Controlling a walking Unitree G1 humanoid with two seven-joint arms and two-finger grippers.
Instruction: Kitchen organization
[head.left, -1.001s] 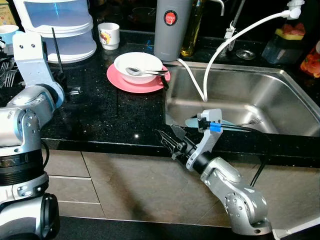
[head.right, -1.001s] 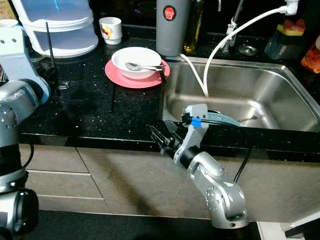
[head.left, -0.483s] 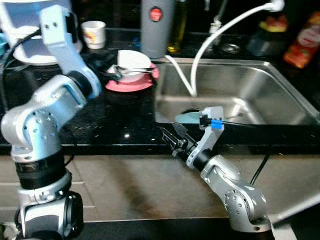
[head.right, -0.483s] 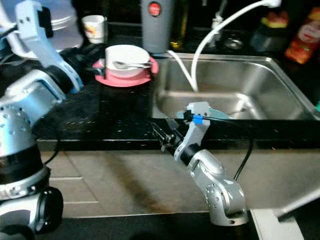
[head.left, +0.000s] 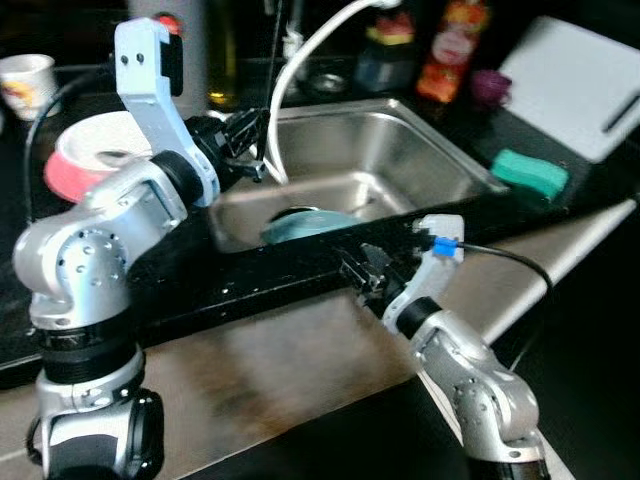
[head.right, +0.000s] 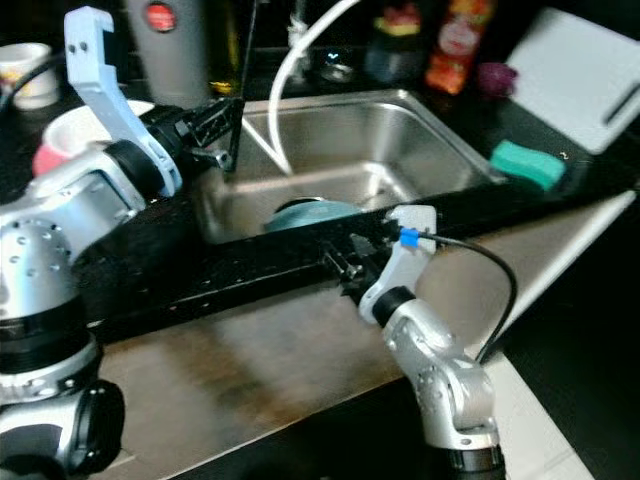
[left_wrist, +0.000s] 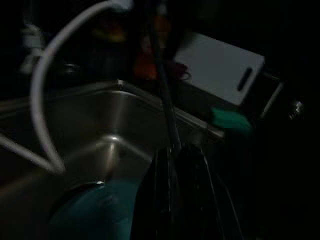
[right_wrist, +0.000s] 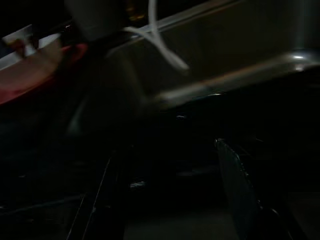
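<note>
Head camera blurred, so fine detail is limited. Left gripper (head.right: 222, 120) is raised over the left rim of the stainless sink (head.right: 440, 150), its black fingers together on a thin dark rod-like utensil (head.right: 243, 70) that stands nearly upright above the fingers; the left wrist view shows the same rod (left_wrist: 162, 85) running away from the fingers over the basin, though I cannot tell what kind of utensil it is. In the basin lies a teal plate (head.left: 305, 222) near the front wall, with the white hose (head.left: 300, 60) arching down into the sink from behind. On the counter to the left sit the white bowl on its pink plate (head.left: 75, 170), partly hidden by the left arm, and a white mug (head.left: 25, 72) further back. To the right of the sink are a green sponge (head.left: 530, 172) and a white cutting board (head.left: 590, 85). Right gripper (head.left: 362, 272) hangs low against the black counter front below the sink rim; fingers appear apart and hold nothing, the right wrist view being too dark to confirm more. Judgement: the step in hand is carrying the utensil to the sink, part-way through the tidy-up. Next move calls for lowering the rod into the basin, clear of the hose and beside or onto the teal plate, then parting the fingers.
</note>
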